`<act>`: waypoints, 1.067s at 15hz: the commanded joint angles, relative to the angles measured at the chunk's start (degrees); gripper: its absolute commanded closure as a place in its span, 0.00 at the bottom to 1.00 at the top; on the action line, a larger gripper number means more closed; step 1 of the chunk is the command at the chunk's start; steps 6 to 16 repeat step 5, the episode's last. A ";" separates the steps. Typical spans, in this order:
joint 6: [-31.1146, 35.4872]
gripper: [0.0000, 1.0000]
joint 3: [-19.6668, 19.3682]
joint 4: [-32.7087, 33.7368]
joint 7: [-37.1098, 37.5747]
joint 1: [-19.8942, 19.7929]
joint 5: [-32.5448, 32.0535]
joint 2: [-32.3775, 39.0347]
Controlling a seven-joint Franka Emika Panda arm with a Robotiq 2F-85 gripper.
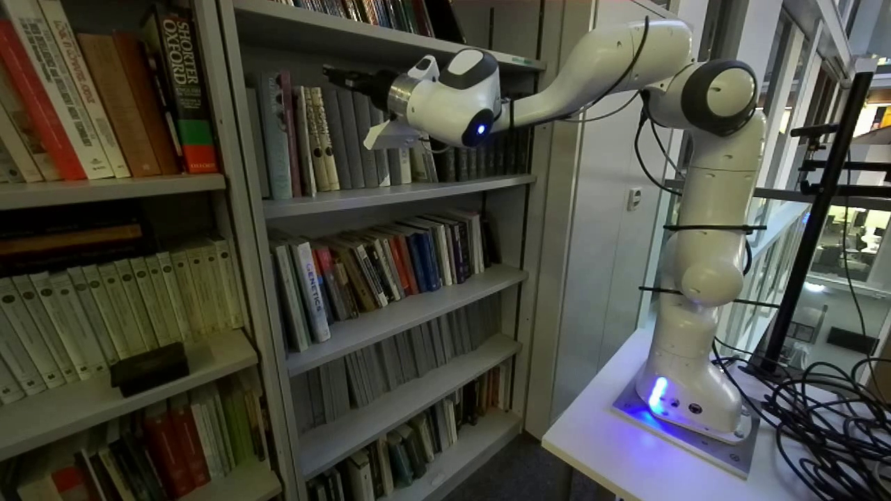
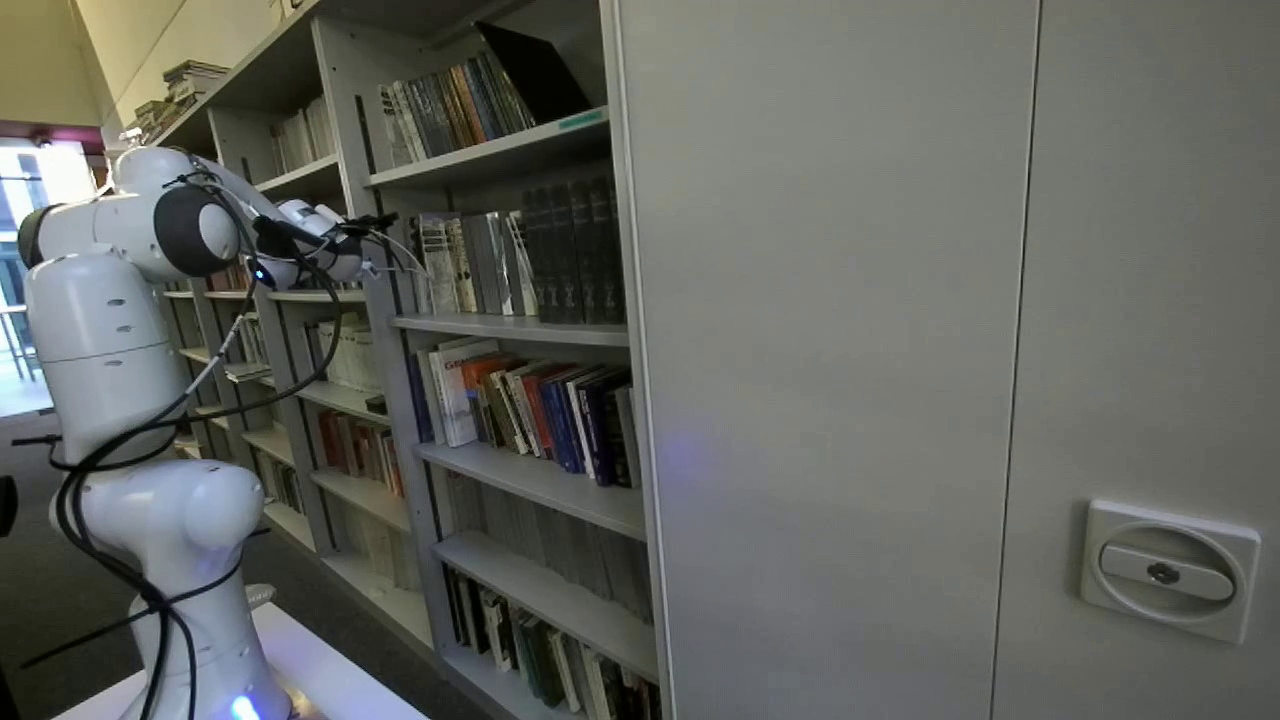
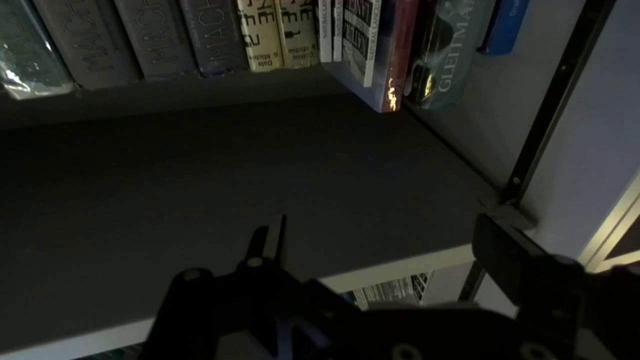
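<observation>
Spread and empty, the black two-fingered end effector (image 3: 381,230) hangs near a glossy teal rectangular book (image 3: 445,57), towards one o'clock in the wrist view on a pale-grey flat shelf (image 1: 390,195); probably stiff, heavyish, slippery, best pinched across its thickness.

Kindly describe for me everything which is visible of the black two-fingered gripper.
The black two-fingered gripper, apparently metal, shows round joint pins. Its fingers stand wide apart, nothing between them. A silvery ring joins it to the white robot arm. It points roughly horizontally before the grey bookcase; no other contact shows.
</observation>
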 commanded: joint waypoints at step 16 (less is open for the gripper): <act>-0.19 0.00 0.64 0.22 0.08 -0.52 -0.78 0.11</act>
